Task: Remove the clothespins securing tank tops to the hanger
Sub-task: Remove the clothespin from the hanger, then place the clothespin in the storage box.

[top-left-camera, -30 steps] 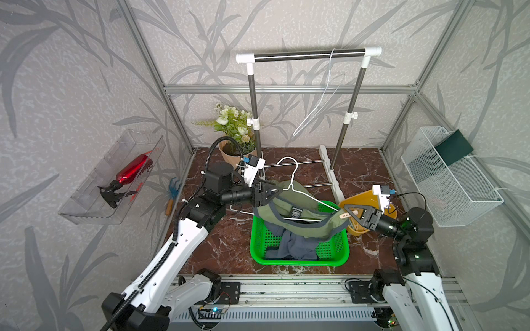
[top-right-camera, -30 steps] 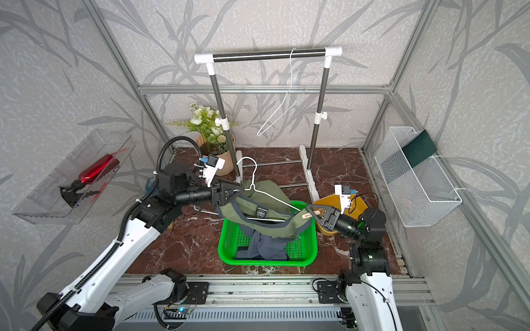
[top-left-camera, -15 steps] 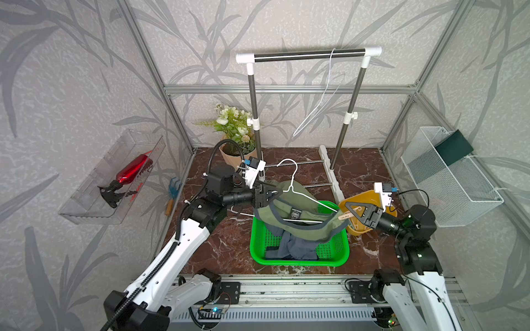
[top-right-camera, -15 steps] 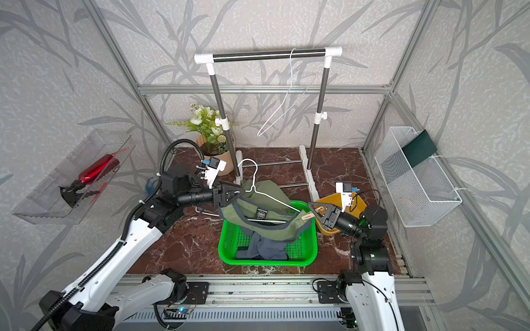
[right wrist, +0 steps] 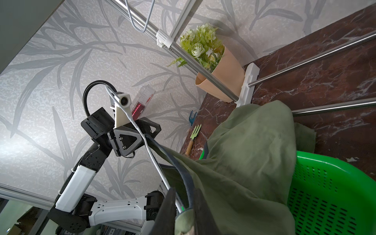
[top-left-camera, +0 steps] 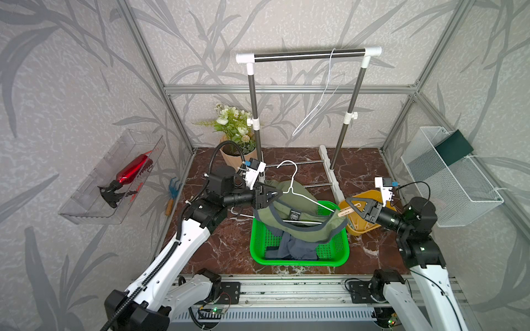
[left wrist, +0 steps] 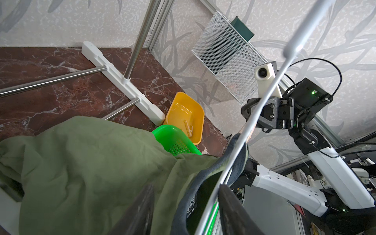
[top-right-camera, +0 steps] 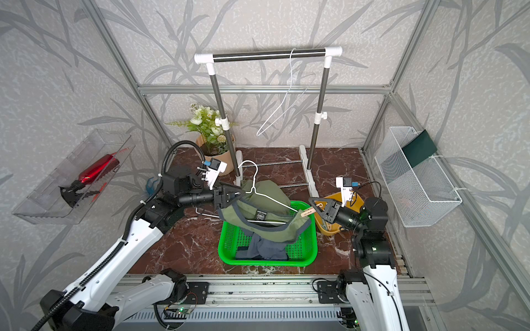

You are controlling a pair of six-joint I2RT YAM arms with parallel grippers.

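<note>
An olive green tank top (top-left-camera: pixel 304 232) (top-right-camera: pixel 258 200) hangs on a white wire hanger (top-left-camera: pixel 311 199) held up over a green basket (top-left-camera: pixel 298 262). My left gripper (top-left-camera: pixel 274 197) (left wrist: pixel 186 187) is shut on the hanger's left end, with the grey-blue trim and olive cloth (left wrist: pixel 81 162) between its fingers. At the hanger's right end a tan clothespin (top-left-camera: pixel 344 212) (top-right-camera: pixel 307 212) pins the cloth, and my right gripper (top-left-camera: pixel 348 208) (right wrist: pixel 185 190) is shut on it. A dark navy tank top (top-left-camera: pixel 292 250) lies crumpled in the basket.
A yellow bin (top-left-camera: pixel 358 230) (left wrist: pixel 183 114) behind my right gripper holds a loose clothespin (left wrist: pixel 188 128). The clothes rack (top-left-camera: pixel 309 56) carries an empty hanger (top-left-camera: pixel 315 109). A flower pot (top-left-camera: pixel 235 134), a wall wire basket (top-left-camera: pixel 453 183) and a small garden fork are nearby.
My right gripper has narrowed its jaws onto the clothespin. The left gripper and the hanger have stayed nearly in place.
</note>
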